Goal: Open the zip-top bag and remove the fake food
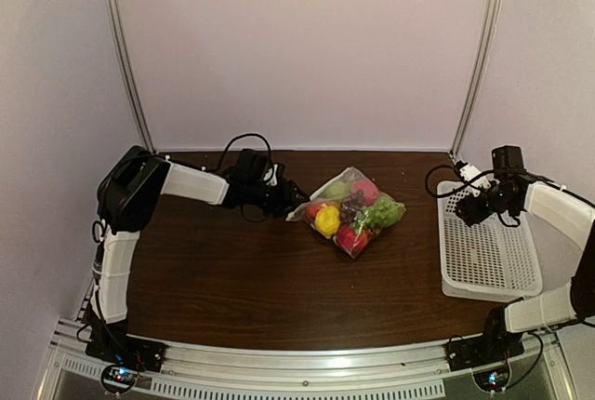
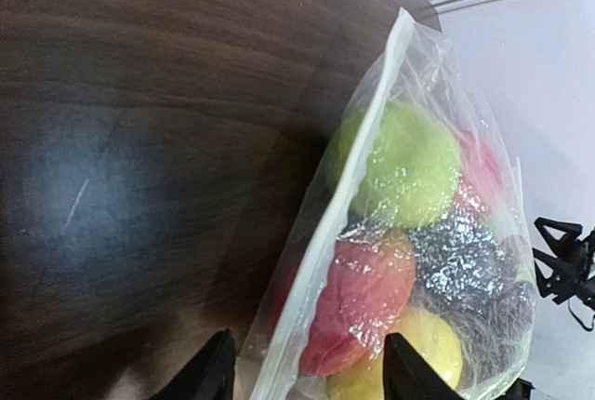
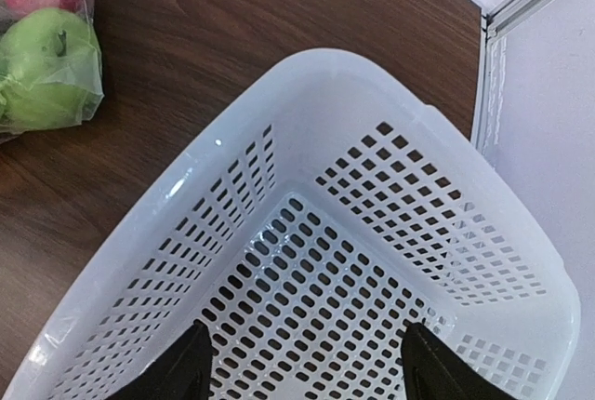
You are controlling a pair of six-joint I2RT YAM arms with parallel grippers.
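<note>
The top view shows the zip-top bag (image 1: pixel 346 209) lying mid-way across the desk (image 1: pixel 232 270) with the fake food (image 1: pixel 327 221) inside. The left gripper (image 1: pixel 296 203) is at its left corner and the right gripper (image 1: pixel 472 206) is above the white perforated basket (image 1: pixel 493 293). Only the wrist views show the jaws: the left pair is parted with the bag's zip edge loose between them, and the right pair stands wide over the basket, holding nothing.

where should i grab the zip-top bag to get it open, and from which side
Best bet: pinch the flat zip strip along the mouth of the zip-top bag, coming from the left, where the left end effector straddles it with open jaws. The strip is thin and stands clear of the fake food bulging behind it.
</note>
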